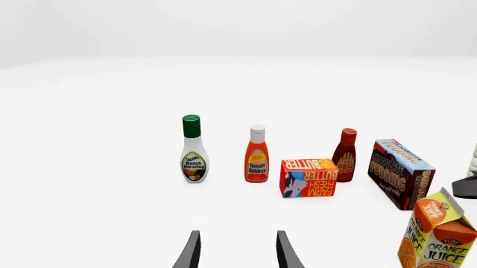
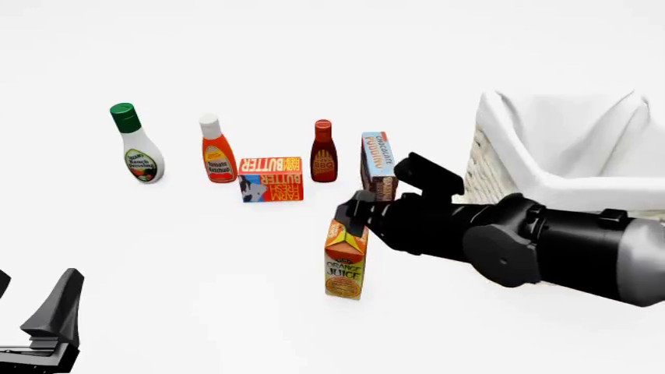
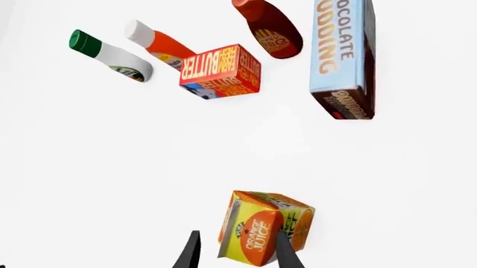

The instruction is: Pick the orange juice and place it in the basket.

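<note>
The right gripper (image 3: pixel 237 254) hangs directly over the orange juice (image 2: pixel 346 265), its two dark fingers (image 3: pixel 285 252) spread apart. In the right wrist view one finger overlaps the carton's top and the other sits off its side, and whether either touches the carton cannot be told. In the front view the black wrist covers only the tip of the carton's top, so most of the gable shows above the lettered body.

The orange juice stands upright on the white table (image 2: pixel 187 257), long axis vertical, its lettered face toward the arms' side. The left wrist view cuts it off at the frame edge.

Just behind the orange juice stands the chocolate pudding box (image 2: pixel 378 165), upright on a narrow side. Left of that box is the brown sauce bottle (image 2: pixel 323 152), then the butter box (image 2: pixel 271 178) lying flat, the ketchup bottle (image 2: pixel 216 149) and the green-capped ranch dressing bottle (image 2: pixel 136 144), furthest from the carton.

To the right of the orange juice and a little farther back sits the basket (image 2: pixel 488 167), its near part hidden behind the right arm.

The left gripper (image 1: pixel 237 251) is well away, near the left of the front view, fingers apart and holding nothing.
</note>
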{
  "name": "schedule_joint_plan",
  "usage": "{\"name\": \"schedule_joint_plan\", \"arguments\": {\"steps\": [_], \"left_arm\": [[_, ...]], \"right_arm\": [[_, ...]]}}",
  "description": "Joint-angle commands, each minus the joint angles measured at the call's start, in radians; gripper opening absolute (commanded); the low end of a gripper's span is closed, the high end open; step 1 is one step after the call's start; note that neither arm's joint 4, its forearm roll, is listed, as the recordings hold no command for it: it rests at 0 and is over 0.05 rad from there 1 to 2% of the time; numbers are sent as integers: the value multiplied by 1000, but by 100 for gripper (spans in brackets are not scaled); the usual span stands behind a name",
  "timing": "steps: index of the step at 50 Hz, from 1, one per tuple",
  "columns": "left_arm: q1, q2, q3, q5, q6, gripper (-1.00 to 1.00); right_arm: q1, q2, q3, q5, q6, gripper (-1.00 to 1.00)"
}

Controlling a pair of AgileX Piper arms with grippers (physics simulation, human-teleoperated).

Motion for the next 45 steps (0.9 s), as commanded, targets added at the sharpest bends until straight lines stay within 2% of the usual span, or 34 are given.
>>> {"name": "schedule_joint_plan", "arguments": {"steps": [1,7,45], "left_arm": [[0,0,0,0,0,100],[0,1,0,0,0,100],[-2,2,-1,-2,0,100]], "right_arm": [[-9,9,7,-8,4,100],[-26,19,-1,-4,-16,100],[13,114,21,-95,40,100]]}}
